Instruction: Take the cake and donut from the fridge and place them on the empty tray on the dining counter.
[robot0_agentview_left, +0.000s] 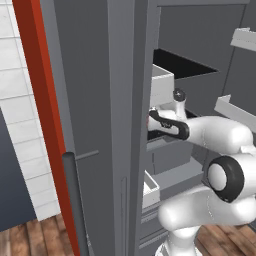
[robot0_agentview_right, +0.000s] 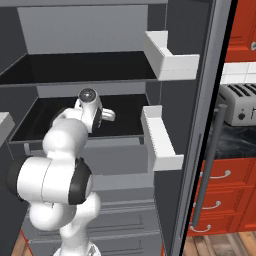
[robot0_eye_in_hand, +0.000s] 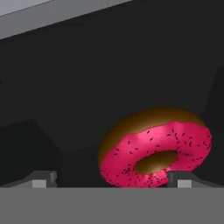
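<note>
Inside the fridge, the fingers stand wide apart before the pink-iced donut on a black shelf; centring on the ring first should steady the grasp.

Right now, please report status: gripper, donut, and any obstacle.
Gripper open, empty, inside the fridge. Donut on the black shelf just ahead, its near edge between the fingertips. Nothing between gripper and donut.

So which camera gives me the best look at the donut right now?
The hand view: the donut sits close ahead on the black fridge shelf, pink icing facing the camera, between the open gripper's fingertips. In the right base view the arm blocks that spot; in the left, the fridge's edge does.
</note>
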